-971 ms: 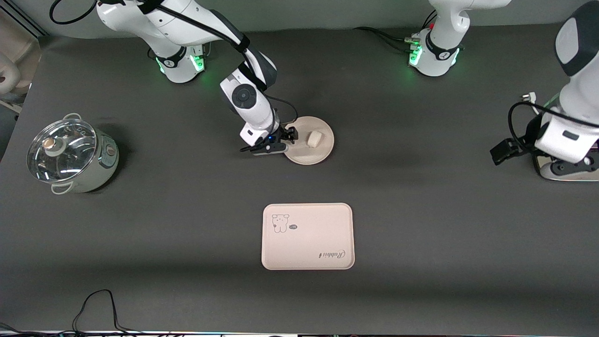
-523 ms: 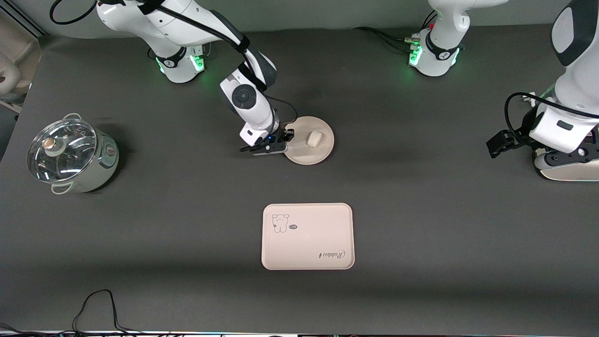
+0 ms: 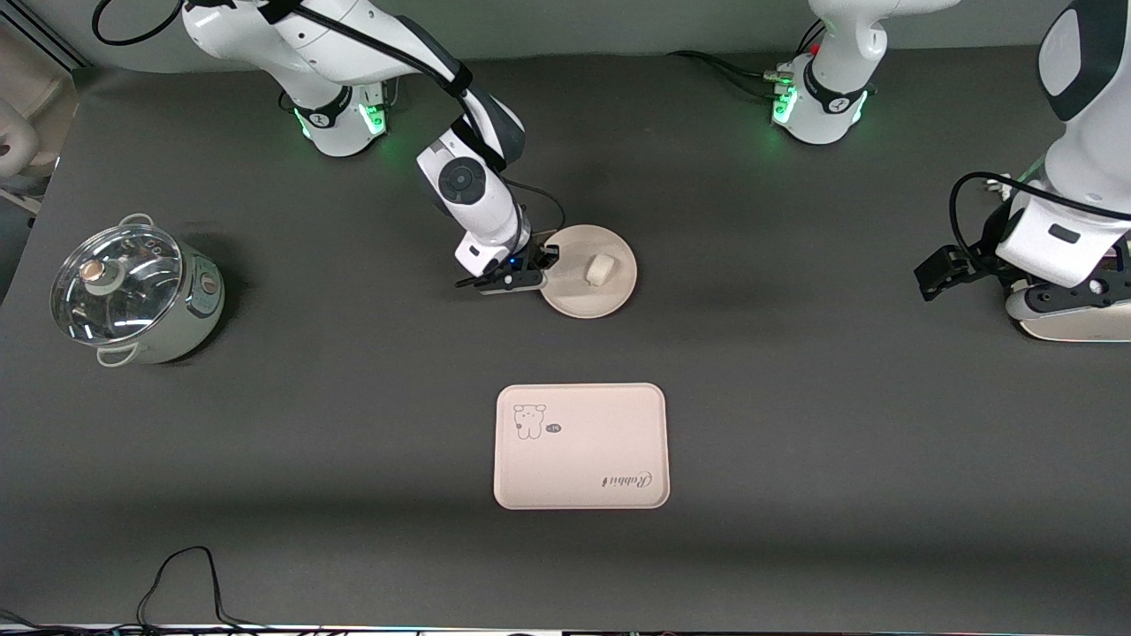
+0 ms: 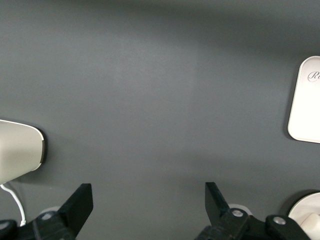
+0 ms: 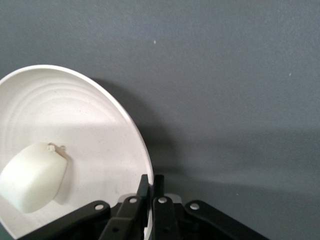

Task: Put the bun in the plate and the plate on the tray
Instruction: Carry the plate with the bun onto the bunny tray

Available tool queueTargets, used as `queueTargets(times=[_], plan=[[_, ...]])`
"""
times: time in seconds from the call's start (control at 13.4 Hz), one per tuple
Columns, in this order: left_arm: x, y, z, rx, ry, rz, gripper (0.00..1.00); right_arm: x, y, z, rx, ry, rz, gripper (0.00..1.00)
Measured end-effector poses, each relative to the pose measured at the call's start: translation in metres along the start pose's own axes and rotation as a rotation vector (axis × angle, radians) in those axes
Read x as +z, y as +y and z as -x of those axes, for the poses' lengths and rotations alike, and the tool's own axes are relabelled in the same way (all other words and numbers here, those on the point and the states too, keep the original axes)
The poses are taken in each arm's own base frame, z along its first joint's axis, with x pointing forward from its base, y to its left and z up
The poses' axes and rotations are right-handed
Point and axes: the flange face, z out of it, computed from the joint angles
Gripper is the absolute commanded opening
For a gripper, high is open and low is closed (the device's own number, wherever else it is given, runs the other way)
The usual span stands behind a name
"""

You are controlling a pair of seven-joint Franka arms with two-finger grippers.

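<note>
The right gripper [image 3: 541, 269] is pinched onto the rim of the plate [image 3: 610, 296], at the edge facing the right arm's end of the desk [image 3: 353, 397]. In the right wrist view its fingers [image 5: 150, 200] stand almost together with the thin rim between them, and a shadow lies under the plate's edge [image 5: 100, 130]; whether the plate is lifted off the desk cannot be told. The bun [image 3: 600, 269] lies inside the plate, toward the side away from the gripper, and in the right wrist view it shows as a smooth off-white lump [image 5: 32, 176] resting on the dish floor.

The tray [image 3: 580, 446] lies flat on the desk, nearer to the front camera than the plate and well apart from it, with its animal print and "Rabbit" lettering facing up and nothing on it.

The left gripper [image 4: 145, 207] waits over the left arm's end of the desk, its fingers spread wide with nothing between them; a corner of the tray [image 4: 305, 100] shows far off in its wrist view.

A lidded pot [image 3: 132, 291] with a glass cover stands toward the right arm's end of the desk, well apart from the plate and tray.
</note>
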Motion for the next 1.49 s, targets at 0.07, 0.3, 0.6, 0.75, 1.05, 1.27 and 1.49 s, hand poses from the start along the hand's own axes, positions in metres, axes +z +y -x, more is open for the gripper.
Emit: queueTargets(times=[0.07, 0.3, 0.6, 0.75, 1.05, 1.27, 1.49], plan=[[0.001, 0.0, 0.0, 0.0, 0.0, 0.001, 1.0, -0.007, -0.005, -0.005, 0.004, -0.004, 0.0, 0.0], [0.001, 0.0, -0.001, 0.0, -0.002, 0.001, 1.0, -0.035, -0.024, -0.027, 0.01, -0.009, -0.008, 0.0], [0.0, -0.002, -0.002, -0.005, 0.007, 0.004, 1.0, -0.096, -0.042, -0.078, 0.041, 0.026, -0.054, 0.0], [0.0, -0.001, -0.003, -0.005, 0.011, 0.007, 1.0, -0.135, -0.048, -0.107, 0.06, 0.054, -0.087, 0.0], [0.0, 0.002, -0.002, -0.001, 0.01, 0.012, 1.0, -0.201, -0.048, -0.174, 0.098, 0.117, -0.142, 0.0], [0.005, 0.002, -0.003, 0.0, 0.0, 0.011, 1.0, -0.181, -0.017, -0.23, 0.1, 0.152, -0.121, 0.0], [0.014, 0.004, -0.006, 0.002, -0.016, 0.011, 1.0, -0.131, 0.007, -0.274, 0.13, 0.157, -0.113, 0.0]])
